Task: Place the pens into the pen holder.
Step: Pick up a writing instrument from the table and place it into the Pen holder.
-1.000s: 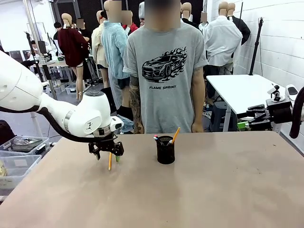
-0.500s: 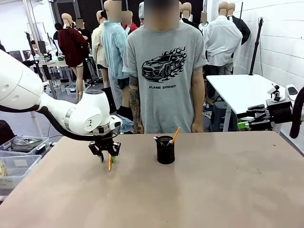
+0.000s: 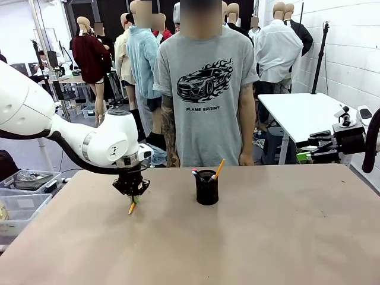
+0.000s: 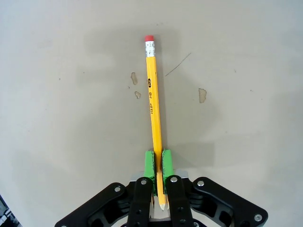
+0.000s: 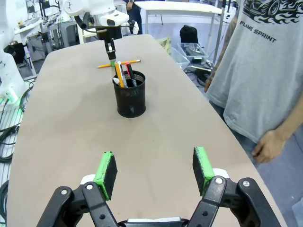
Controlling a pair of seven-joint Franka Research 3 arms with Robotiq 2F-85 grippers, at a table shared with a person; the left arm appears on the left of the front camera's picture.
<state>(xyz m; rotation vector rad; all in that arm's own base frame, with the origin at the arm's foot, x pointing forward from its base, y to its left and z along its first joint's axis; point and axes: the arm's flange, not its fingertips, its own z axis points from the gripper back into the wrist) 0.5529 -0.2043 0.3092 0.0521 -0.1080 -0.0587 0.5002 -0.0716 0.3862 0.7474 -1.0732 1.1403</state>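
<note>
Toward the far left part of the table point(image 3: 249, 249), not far from the far edge, the left end effector point(image 3: 132, 191) hangs with its green pads pressed together on a yellow pencil point(image 4: 154, 111). The left wrist view shows the grip well: the pads clamp the pencil close to its sharpened tip, and the long rest of the shaft, with the pink eraser at its end, sticks out past the fingers over the table surface. Such a pencil is light and stiff, so it should not bend or weigh on the grip, but its painted wood is smooth and it is held far from its middle. I judge that it could turn between the pads when the arm moves fast or when the eraser end touches something. A hold nearer the middle would be steadier, but the present one seems enough for a slow carry.

Near the middle of the far edge stands the black mesh pen holder point(image 3: 206, 189), well apart from the held pencil. Already inside it are another yellow pencil point(image 3: 218, 168) and a dark pen with red end point(image 3: 195, 173), both leaning on the rim.

At the right, the right end effector point(image 5: 155, 169) has its fingers spread wide with nothing between them, looking toward the holder from a distance.
</note>
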